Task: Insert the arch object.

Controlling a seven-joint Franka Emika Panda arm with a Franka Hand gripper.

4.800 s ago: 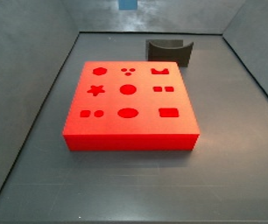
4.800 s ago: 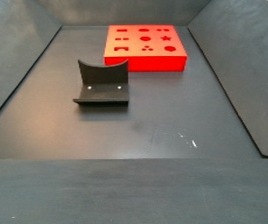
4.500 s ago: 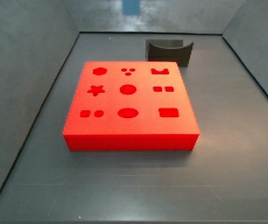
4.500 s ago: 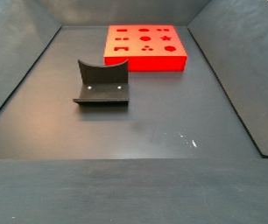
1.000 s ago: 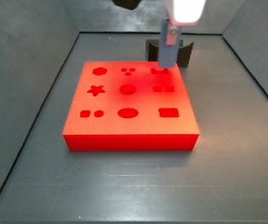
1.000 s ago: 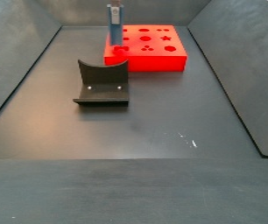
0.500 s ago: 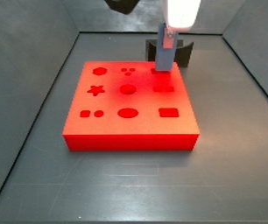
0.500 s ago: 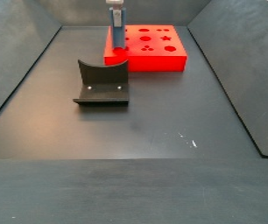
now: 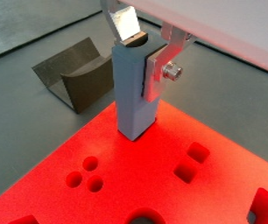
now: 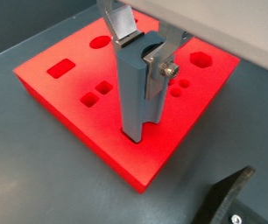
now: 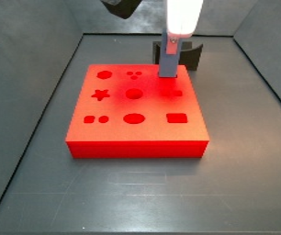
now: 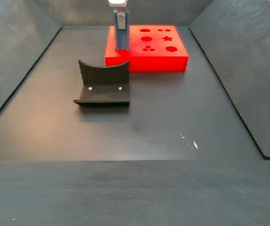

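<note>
Arch object (image 9: 134, 87): a tall grey-blue piece, held upright. Its lower end meets the top face of the red board (image 9: 54, 197) near the corner closest to the fixture (image 9: 78, 79). The notch is visible in the second wrist view.

Gripper (image 9: 146, 48): my jaws are closed on the upper part of the piece. One silver finger (image 9: 123, 21) lies flat against one face and the other plate is on the opposite face, so the opening equals the piece's width.

Change over the last second: in a side view the arch object (image 11: 169, 62) sits lower than it did, and its foot now covers the arch-shaped cutout at the board's far right corner. That cutout was plainly exposed a few seconds ago, before I was in frame. The other side view agrees: the piece (image 12: 118, 31) has dropped and shifted toward the board (image 12: 161, 60).

Judgement: transport is finished and I am at the mouth of the slot, either touching it or just entering. I cannot tell whether the foot has actually gone in. What remains is a straight push down. Any twist about the vertical risks jamming on the rim.
</note>
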